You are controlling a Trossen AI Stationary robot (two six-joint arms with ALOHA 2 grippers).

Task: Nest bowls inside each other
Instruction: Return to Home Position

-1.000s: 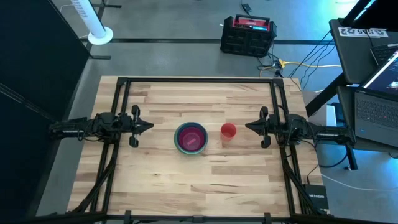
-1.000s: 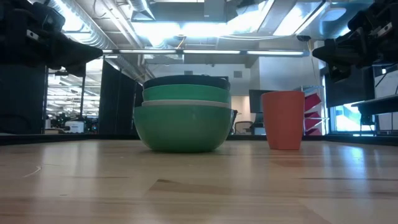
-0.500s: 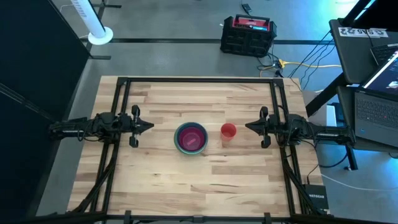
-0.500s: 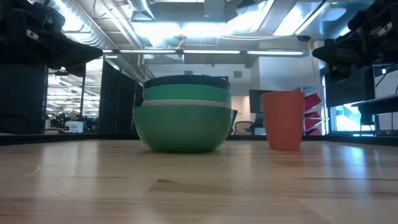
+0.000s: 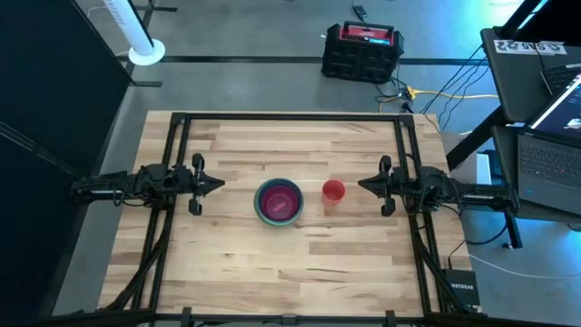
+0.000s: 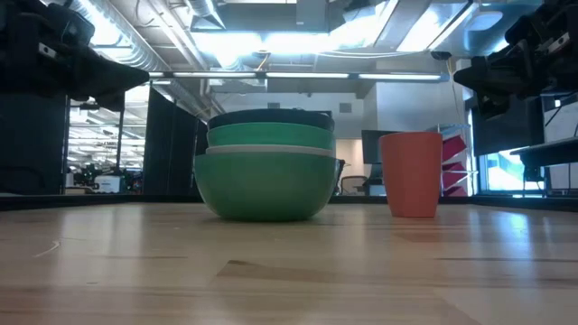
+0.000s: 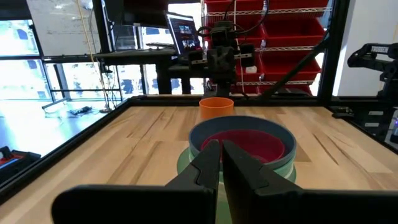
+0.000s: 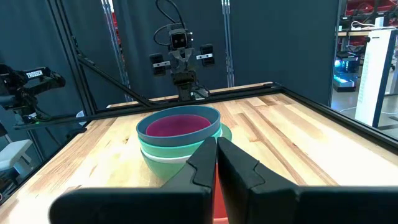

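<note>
Nested bowls (image 5: 278, 202) are sitting centred on the wooden table (image 5: 290, 272), orange cup (image 5: 333, 192) standing just right. Left end effector (image 5: 214, 184) and right end effector (image 5: 365, 184) are hovering at either side, closed, empty.

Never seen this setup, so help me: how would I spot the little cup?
Find the wooden table, then the stack of nested bowls at its middle. The cup stands beside the stack, toward the right pincer. It alone is orange-red, narrower than the bowls.
</note>
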